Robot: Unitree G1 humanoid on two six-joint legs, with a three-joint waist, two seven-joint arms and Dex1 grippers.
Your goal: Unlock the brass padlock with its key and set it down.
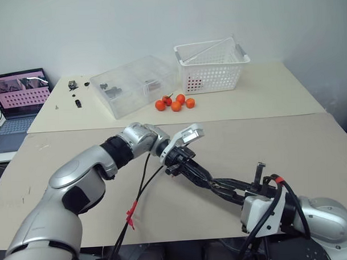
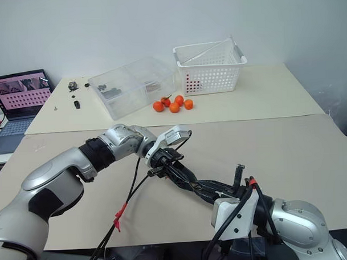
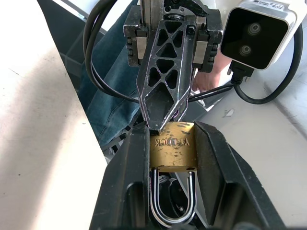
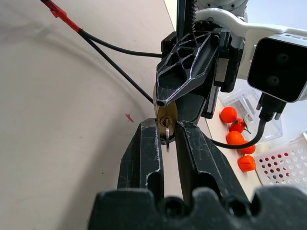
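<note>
The brass padlock (image 3: pixel 172 151) is clamped between the fingers of my left gripper (image 3: pixel 171 132), which is shut on its body. Its silvery shackle (image 3: pixel 172 206) points back toward the wrist and its keyhole end faces outward. In the right wrist view, my right gripper (image 4: pixel 166 127) meets that end (image 4: pixel 167 114) head-on. Its fingertips (image 4: pixel 147 143) stand slightly apart on either side of a thin silvery key (image 4: pixel 166 140) that sits in the keyhole. In the head views, the two grippers meet tip to tip (image 1: pixel 177 161) above the middle of the near table.
Several small orange fruits (image 1: pixel 175 101) lie at the back, between a clear plastic box (image 1: pixel 135 85) and a white mesh basket (image 1: pixel 211 66). A laptop (image 1: pixel 18 92) stands at the far left. Black cables with red tape (image 1: pixel 132 214) hang below my left arm.
</note>
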